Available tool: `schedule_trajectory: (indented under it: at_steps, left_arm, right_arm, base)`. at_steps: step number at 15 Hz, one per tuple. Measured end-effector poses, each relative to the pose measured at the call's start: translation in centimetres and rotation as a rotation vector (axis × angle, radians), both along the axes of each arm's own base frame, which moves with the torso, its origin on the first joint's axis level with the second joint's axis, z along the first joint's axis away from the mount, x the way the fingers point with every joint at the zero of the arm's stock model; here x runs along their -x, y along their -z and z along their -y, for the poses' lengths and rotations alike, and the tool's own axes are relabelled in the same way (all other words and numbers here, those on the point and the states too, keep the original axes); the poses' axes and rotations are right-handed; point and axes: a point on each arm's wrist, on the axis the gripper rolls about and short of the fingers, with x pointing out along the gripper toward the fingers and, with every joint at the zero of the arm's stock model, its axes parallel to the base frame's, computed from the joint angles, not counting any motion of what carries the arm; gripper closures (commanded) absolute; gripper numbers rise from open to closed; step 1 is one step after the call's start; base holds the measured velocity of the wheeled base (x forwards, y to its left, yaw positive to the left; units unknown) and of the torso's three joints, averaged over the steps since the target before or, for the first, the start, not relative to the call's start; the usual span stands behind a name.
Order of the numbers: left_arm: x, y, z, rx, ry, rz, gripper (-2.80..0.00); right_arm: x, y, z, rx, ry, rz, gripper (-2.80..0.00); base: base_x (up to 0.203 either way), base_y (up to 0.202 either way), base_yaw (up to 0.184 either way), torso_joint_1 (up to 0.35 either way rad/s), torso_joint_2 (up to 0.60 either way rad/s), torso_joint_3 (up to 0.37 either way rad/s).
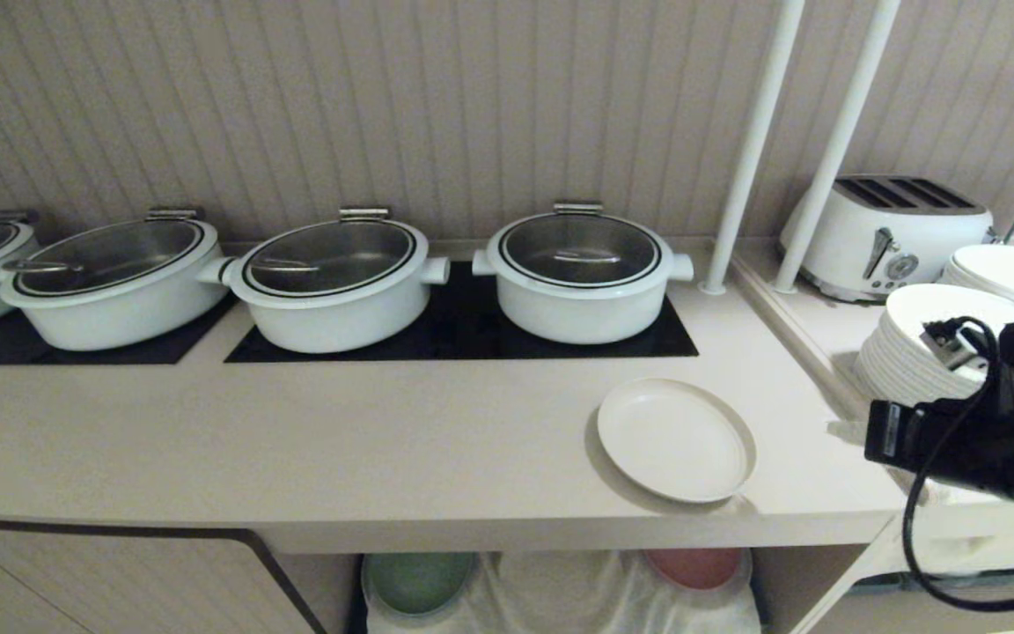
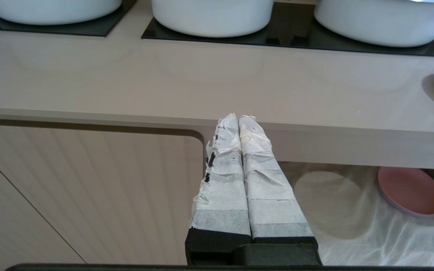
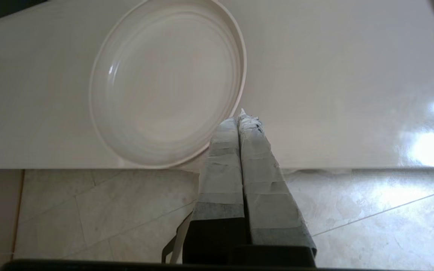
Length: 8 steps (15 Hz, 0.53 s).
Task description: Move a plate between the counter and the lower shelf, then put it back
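The cream-beige plate (image 1: 674,438) lies flat on the counter (image 1: 384,440) close to its front edge, right of the pots; it also shows in the right wrist view as the plate (image 3: 164,82). My right gripper (image 3: 241,120) is shut with nothing between its taped fingers. It hovers over the counter's front edge, just beside the plate's rim and not gripping it. In the head view the right gripper (image 1: 846,431) comes in from the right. Shut and holding nothing, the left gripper (image 2: 238,118) is parked in front of the counter edge. Below the counter, the lower shelf (image 1: 560,590) is draped in white cloth.
Several white lidded pots (image 1: 579,275) stand on black hob panels behind the plate. Two white poles (image 1: 749,150), a toaster (image 1: 890,233) and stacked white plates (image 1: 921,343) are at the right. A green plate (image 1: 419,581) and a pink plate (image 1: 694,568) sit in the shelf. The ribbed cabinet door (image 2: 89,195) is at the left.
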Motion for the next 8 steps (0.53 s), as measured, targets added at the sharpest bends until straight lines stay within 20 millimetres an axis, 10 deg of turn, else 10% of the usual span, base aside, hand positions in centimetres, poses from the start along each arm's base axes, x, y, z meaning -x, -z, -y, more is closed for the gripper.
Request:
schedule_trajectory:
  at_steps: [8]
  left_arm:
    - [0.0,0.0,0.0,0.0,-0.001,0.0,0.0]
  right_arm:
    - [2.5,-1.8,0.6,0.11,0.047,0.104,0.0]
  base:
    - [0.0,0.0,0.0,0.0,0.0,0.0]
